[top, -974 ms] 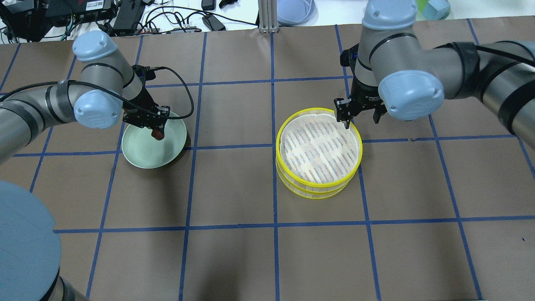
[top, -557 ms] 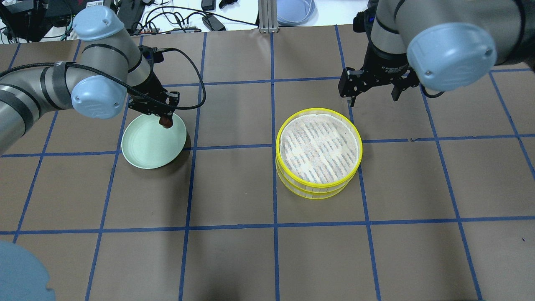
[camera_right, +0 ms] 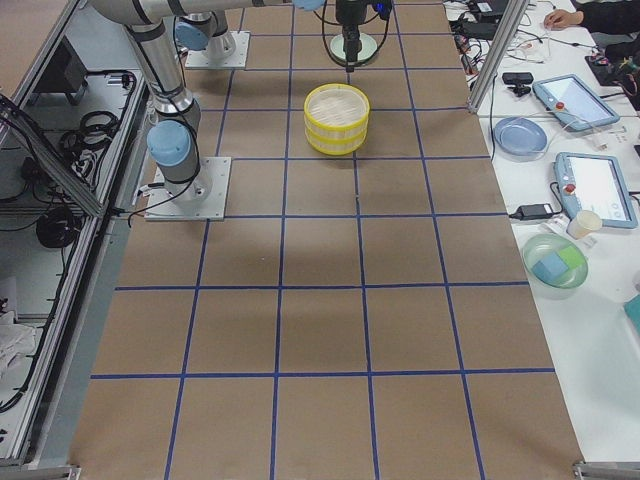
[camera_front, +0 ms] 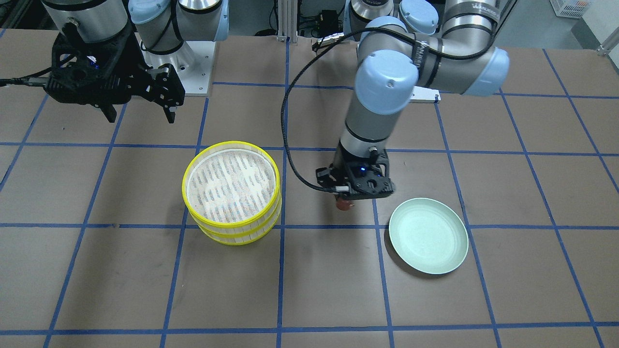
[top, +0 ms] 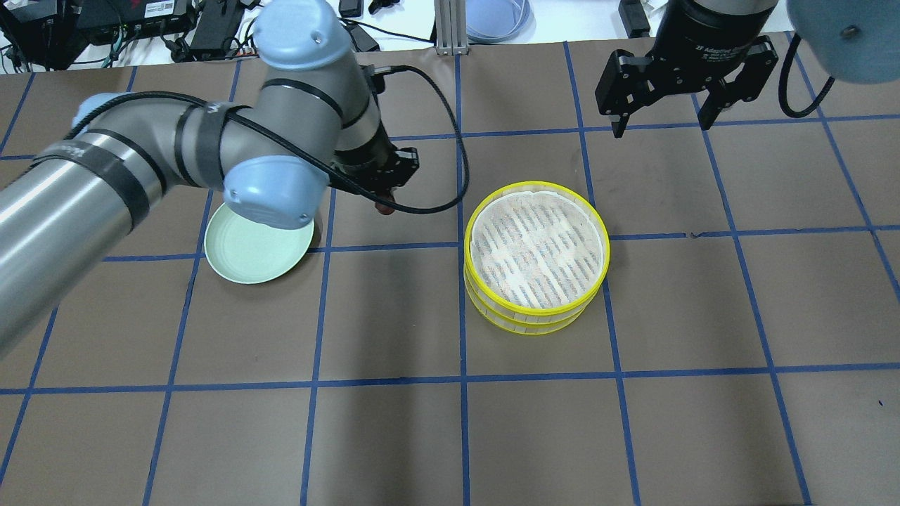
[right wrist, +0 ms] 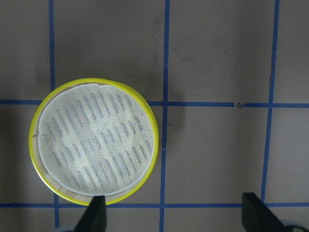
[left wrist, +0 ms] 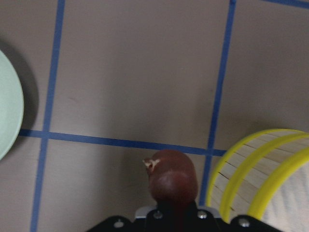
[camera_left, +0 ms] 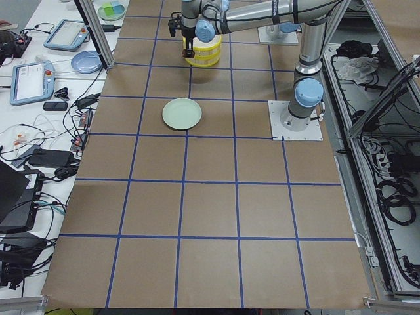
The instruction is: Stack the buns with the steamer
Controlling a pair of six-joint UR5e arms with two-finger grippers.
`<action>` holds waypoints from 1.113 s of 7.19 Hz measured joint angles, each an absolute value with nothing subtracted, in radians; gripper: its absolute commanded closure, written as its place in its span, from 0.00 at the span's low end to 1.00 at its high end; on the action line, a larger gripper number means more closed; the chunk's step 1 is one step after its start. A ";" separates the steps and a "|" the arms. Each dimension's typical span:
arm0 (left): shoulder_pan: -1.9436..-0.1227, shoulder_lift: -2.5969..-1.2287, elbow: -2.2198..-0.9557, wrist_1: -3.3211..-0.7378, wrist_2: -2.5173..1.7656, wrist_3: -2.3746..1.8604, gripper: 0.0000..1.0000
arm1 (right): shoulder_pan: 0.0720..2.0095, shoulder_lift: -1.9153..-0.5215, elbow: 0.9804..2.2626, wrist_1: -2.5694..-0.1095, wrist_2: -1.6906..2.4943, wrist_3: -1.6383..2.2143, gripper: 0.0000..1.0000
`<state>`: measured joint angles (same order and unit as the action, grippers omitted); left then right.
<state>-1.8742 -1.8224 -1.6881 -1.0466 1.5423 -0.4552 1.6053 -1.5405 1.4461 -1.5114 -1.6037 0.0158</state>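
Observation:
My left gripper (top: pixel 383 202) is shut on the dark reddish-brown bun (top: pixel 384 209) and holds it above the table, between the green plate (top: pixel 242 261) and the yellow steamer stack (top: pixel 536 246). The left wrist view shows the bun (left wrist: pixel 172 180) beside the steamer's rim (left wrist: pixel 251 164). In the front view the bun (camera_front: pixel 344 205) hangs under the left gripper (camera_front: pixel 344 200). The plate (camera_front: pixel 428 236) is bare. My right gripper (top: pixel 662 126) is open and empty, raised behind the steamer (right wrist: pixel 94 140). The pale cream bun is not in view.
The steamer top shows a white liner (camera_front: pixel 231 184) with nothing on it. A blue plate (top: pixel 496 17), cables and boxes lie beyond the table's far edge. Tablets (camera_right: pixel 592 185) and a bowl (camera_right: pixel 553 262) sit on the side bench.
My left gripper lifted the brown bun off the green plate and carried it right, toward the steamer. My right gripper drew up and back, away from the steamer's rim.

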 measured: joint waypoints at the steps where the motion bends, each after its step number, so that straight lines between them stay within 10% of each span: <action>1: -1.939 -1.833 -1.687 -1.014 1.547 -0.541 0.99 | 1.590 -1.546 1.446 -1.511 -1.602 0.013 0.06; 3: -2.021 -1.847 -1.686 -0.997 1.571 -0.666 0.99 | 1.570 -1.555 1.446 -1.539 -1.596 0.009 0.05; 5: -2.077 -1.872 -1.686 -0.995 1.580 -0.749 0.25 | 1.566 -1.557 1.446 -1.552 -1.595 0.012 0.01; 8: -2.115 -1.892 -1.685 -0.977 1.579 -0.820 0.07 | 1.565 -1.558 1.447 -1.554 -1.595 0.012 0.00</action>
